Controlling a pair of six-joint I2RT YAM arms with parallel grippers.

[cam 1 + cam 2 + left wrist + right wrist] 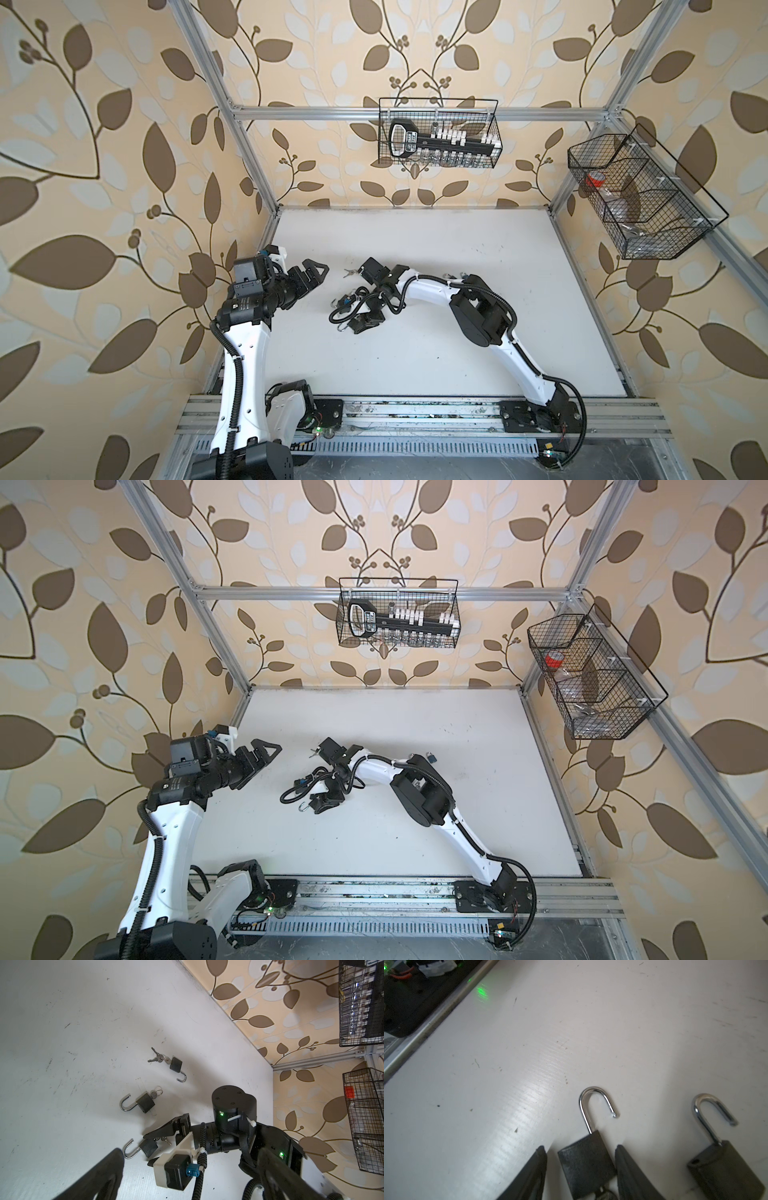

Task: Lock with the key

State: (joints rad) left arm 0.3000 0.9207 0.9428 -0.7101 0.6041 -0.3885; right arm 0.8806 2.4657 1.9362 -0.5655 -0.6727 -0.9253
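Three black padlocks with open chrome shackles lie on the white table, each with keys on a ring at its keyhole. The nearest padlock point(586, 1164) sits between the fingers of my right gripper point(580, 1147), which is open; a gap shows beside one finger point(533, 1172), and the other finger point(629, 1172) is close against the body. Its key point(604, 1194) sticks out at the base. The left wrist view shows the same padlock point(148, 1147) and key point(165, 1140). My left gripper point(318, 270) hovers open and empty to the left.
The second padlock point(145, 1102) and the third padlock point(176, 1065) with its keys point(158, 1058) lie just beyond the right gripper. A wire basket point(438, 133) hangs on the back wall and another wire basket point(640, 199) on the right wall. The table's front rail point(415, 409) runs below.
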